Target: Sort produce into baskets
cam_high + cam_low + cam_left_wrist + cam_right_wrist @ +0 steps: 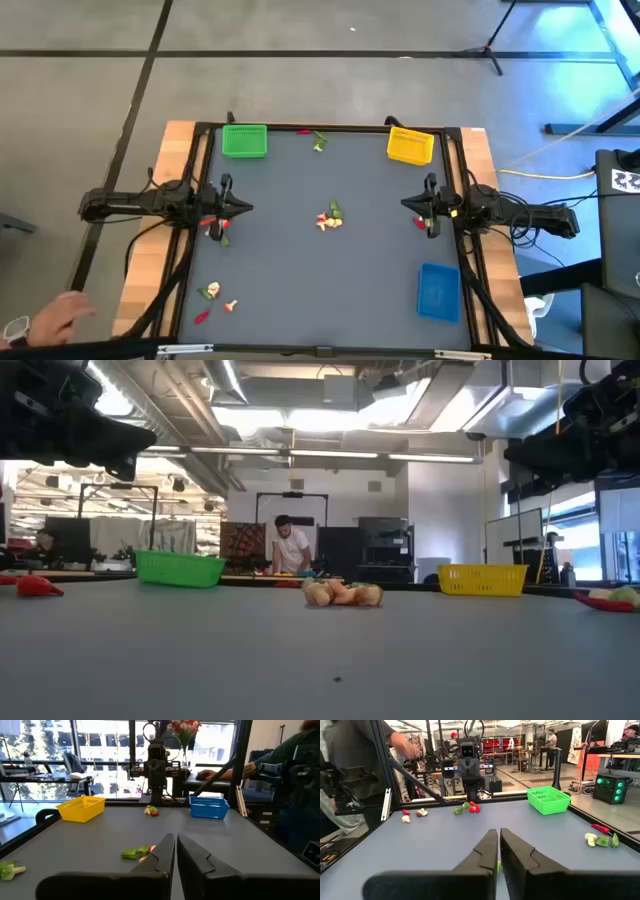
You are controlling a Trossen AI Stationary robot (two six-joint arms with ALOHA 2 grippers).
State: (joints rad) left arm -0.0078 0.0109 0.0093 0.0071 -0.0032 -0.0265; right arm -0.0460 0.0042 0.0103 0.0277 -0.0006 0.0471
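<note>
Three baskets rest on the grey table: a green basket at the far left, a yellow basket at the far right, a blue basket at the near right. Produce lies loose: a cluster at the centre, pieces at the far edge, pieces at the near left, a few by each gripper. My left gripper hangs shut over the table's left side, my right gripper shut over its right side. They face each other and hold nothing.
A person's hand shows off the table's near left corner. Red and green pieces lie below my left gripper, and a red one below my right. A black frame edges the table.
</note>
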